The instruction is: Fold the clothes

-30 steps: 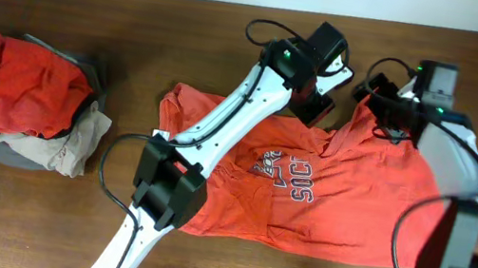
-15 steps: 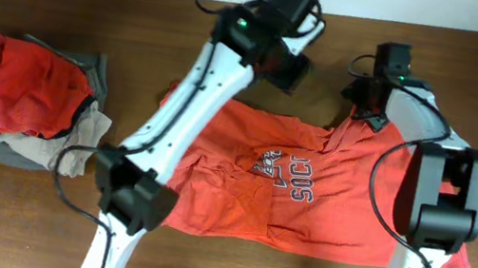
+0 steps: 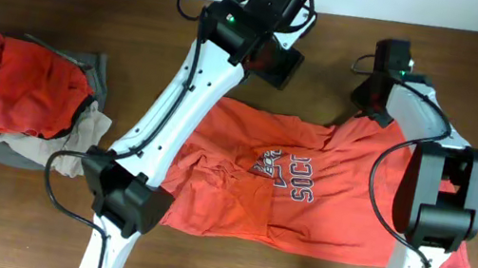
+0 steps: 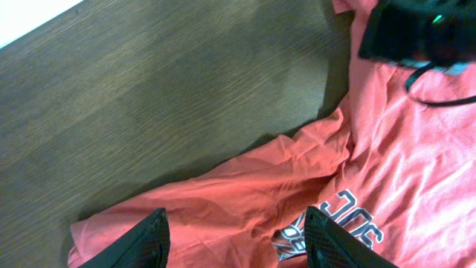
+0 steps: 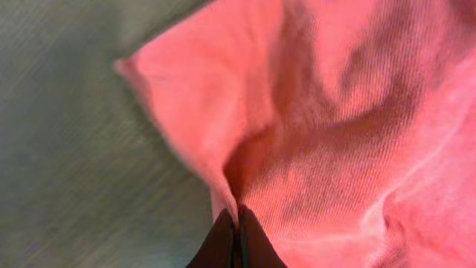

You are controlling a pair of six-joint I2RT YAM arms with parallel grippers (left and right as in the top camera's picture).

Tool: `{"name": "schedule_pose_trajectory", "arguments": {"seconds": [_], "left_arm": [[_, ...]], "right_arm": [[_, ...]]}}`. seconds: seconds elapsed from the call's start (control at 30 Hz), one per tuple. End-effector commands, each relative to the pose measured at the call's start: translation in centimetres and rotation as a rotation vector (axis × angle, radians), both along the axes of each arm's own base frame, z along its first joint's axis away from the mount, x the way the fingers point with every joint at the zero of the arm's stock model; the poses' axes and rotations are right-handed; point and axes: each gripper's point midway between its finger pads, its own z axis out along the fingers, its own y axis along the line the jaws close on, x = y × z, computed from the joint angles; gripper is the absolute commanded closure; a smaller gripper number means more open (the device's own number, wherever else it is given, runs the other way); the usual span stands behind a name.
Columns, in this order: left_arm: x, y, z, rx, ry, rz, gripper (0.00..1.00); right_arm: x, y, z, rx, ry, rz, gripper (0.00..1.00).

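1. The right gripper (image 5: pixel 236 240) is clenched tight on a pinched fold of the orange-red T-shirt (image 3: pixel 333 207), at its far edge.
2. The left gripper (image 4: pixel 238 242) stands partly parted and holds nothing, hovering near the shirt's far edge.
3. The T-shirt lies spread and rumpled on the wooden table (image 3: pixel 46 17), print up, well apart from a heap of other garments (image 3: pixel 23 100) on the left.

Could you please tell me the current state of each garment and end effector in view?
T-shirt: spread on the table, print up, wrinkled, not yet folded.
Left end effector: open, holding nothing.
Right end effector: shut on a pinch of the T-shirt's edge.
Clothes pile: heaped loosely at the table's left side.
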Motion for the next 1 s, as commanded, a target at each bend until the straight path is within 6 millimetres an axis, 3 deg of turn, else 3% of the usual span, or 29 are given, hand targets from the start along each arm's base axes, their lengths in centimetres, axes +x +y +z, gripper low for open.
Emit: {"name": "schedule_pose_trajectory", "arguments": {"seconds": [0.0, 0.13, 0.43, 0.7, 0.97], "left_arm": [[0.1, 0.9, 1.4, 0.002, -0.029, 0.033, 0.43], [-0.1, 1.1, 1.3, 0.009, -0.02, 0.033, 0.43], [-0.2, 1.2, 1.2, 0.013, -0.014, 0.033, 0.42], [-0.3, 1.2, 1.1, 0.014, -0.01, 0.032, 0.43], [-0.5, 1.4, 1.0, 0.029, -0.003, 0.02, 0.43]], "right_arm": [[1.3, -1.2, 3.2, -0.04, -0.04, 0.005, 0.96], [0.5, -2.4, 5.6, -0.041, -0.026, -0.019, 0.96], [-7.6, -5.6, 6.2, -0.008, 0.242, -0.146, 0.96], [-13.8, -5.8, 6.8, -0.041, 0.487, -0.147, 0.96], [-17.1, -5.3, 7.7, -0.036, 0.623, -0.14, 0.96]]}}
